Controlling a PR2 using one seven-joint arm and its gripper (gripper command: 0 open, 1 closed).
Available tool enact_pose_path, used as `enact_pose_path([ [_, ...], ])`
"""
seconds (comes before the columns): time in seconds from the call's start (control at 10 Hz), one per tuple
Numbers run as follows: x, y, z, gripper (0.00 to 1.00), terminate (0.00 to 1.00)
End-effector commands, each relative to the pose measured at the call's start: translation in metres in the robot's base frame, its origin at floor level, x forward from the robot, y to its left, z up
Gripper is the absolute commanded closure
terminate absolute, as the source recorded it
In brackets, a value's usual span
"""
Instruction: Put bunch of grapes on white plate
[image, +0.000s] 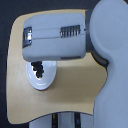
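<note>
From my remote seat I see one overhead-style view of a tan wooden tabletop (75, 95) with rounded corners, set against a dark surround. Nearest the bottom edge, at about six o'clock, a narrow pale strip with dark lines runs off the frame; I cannot tell what it is. Moving up from there, a little left of center at roughly eight o'clock, the white plate (41, 76) rests on the tabletop, round and bright, with its upper rim tucked under the arm. On the plate's upper part lies the bunch of grapes (37, 68), a small dark cluster reaching up to the arm's lower edge. Directly over that spot, the large pale grey forearm (55, 37) of the robot stretches across the frame from three o'clock toward nine o'clock, with a dark vented slot on its top face and a small patch of detail at its left end. The gripper itself is hidden beneath this forearm, so I cannot tell whether its fingers are spread, pressed together or pinching the grapes. Filling the right side from twelve down to five o'clock is the robot's bulky grey shoulder (112, 60).
</note>
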Motion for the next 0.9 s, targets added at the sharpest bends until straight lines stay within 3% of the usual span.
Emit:
enact_pose_path([
  [0.0,-0.003,0.016,-0.048,1.00,0.00],
  [0.8,-0.017,0.014,-0.098,1.00,0.00],
])
